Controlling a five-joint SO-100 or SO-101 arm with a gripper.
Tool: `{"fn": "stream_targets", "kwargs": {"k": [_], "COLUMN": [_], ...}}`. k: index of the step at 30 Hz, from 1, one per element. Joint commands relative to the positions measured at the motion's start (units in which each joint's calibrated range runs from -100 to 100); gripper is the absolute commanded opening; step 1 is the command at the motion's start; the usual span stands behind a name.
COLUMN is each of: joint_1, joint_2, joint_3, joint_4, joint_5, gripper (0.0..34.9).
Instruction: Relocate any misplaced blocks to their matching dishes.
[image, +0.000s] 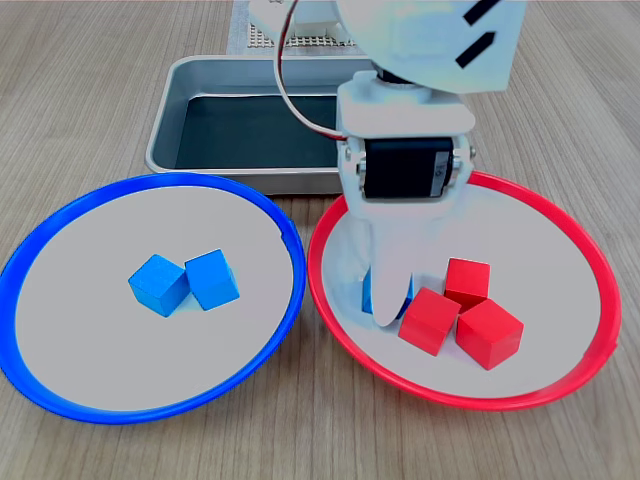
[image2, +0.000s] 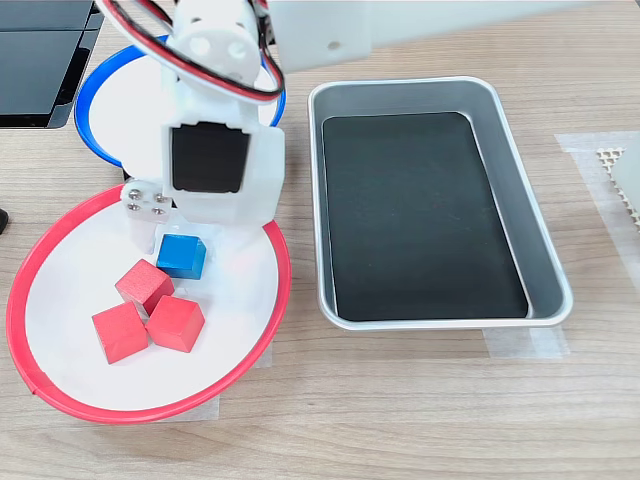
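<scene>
Gripper (image: 385, 300) state unclear; blue cube (image2: 181, 255) plain in second exterior view, mostly hidden in first.

The red-rimmed plate (image: 560, 385) holds three glossy red cubes (image: 470, 315) clustered touching near its centre, and one blue cube (image2: 181, 255) just beside them, at about one o'clock from the cluster in the second exterior view. The blue-rimmed plate (image: 60, 385) carries two blue cubes (image: 185, 282), touching, near its centre.
</scene>
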Motion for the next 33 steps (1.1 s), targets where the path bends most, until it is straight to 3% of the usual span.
{"fn": "stream_targets", "kwargs": {"k": [1,33], "joint_1": [0.61,0.99], "joint_2": [-0.03,0.91], "joint_3": [-1.96,-2.78], "joint_4": [0.34,-1.97], "joint_5": [-0.49,-0.24], "gripper": [14.2,1.6]}}
